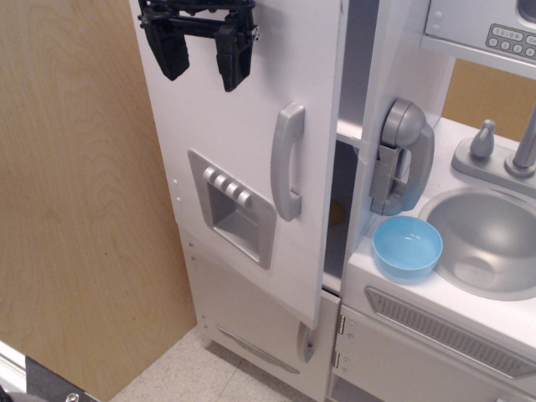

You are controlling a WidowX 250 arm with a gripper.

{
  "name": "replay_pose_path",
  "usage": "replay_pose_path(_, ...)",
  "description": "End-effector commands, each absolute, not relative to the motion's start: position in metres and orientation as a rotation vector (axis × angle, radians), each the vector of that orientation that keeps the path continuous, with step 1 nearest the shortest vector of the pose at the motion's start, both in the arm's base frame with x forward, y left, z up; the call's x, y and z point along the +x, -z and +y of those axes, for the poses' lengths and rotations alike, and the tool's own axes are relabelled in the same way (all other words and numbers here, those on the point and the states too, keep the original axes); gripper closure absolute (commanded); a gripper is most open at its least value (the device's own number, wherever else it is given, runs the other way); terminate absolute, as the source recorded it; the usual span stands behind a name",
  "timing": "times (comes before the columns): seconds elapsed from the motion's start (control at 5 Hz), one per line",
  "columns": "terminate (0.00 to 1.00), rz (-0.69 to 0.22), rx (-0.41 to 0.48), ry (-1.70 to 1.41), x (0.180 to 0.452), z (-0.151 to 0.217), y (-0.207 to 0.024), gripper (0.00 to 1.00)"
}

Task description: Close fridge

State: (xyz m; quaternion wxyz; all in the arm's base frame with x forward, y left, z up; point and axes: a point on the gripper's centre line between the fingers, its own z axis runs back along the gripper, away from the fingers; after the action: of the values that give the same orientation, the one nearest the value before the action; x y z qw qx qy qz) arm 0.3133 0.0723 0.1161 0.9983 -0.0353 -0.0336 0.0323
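Note:
The fridge is a tall white toy-kitchen cabinet. Its tall white door (pixel 251 151) stands almost shut, with a narrow dark gap (pixel 345 201) left along its right edge. The door carries a vertical grey handle (pixel 287 162) and a grey dispenser panel (pixel 232 208). A sliver of something yellow (pixel 334 212) shows inside through the gap. My black gripper (pixel 201 52) is at the top of the frame, against the door's upper left front. Its two fingers (pixel 234 59) are spread apart with nothing between them.
A short white door with a small grey handle (pixel 303 343) sits below the fridge door. A grey toy phone (pixel 400 155) hangs on the cabinet's right side. A blue bowl (pixel 407 246) and a grey sink (pixel 490 239) are on the counter. A wooden panel (pixel 75 209) stands at left.

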Motion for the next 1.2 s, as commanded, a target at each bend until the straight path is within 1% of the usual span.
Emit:
replay_pose_path(0.0,0.00,-0.141,-0.018,-0.112,0.335,0.076,-0.125,0.00)
replay_pose_path(0.6,0.00,-0.177,-0.019,-0.149,0.353,0.078,-0.128,0.00)
replay_pose_path(0.8,0.00,-0.189,-0.023,-0.149,0.355,0.076,-0.131,0.00)
replay_pose_path(1.0,0.00,-0.195,-0.009,-0.131,0.353,0.075,-0.126,0.00)
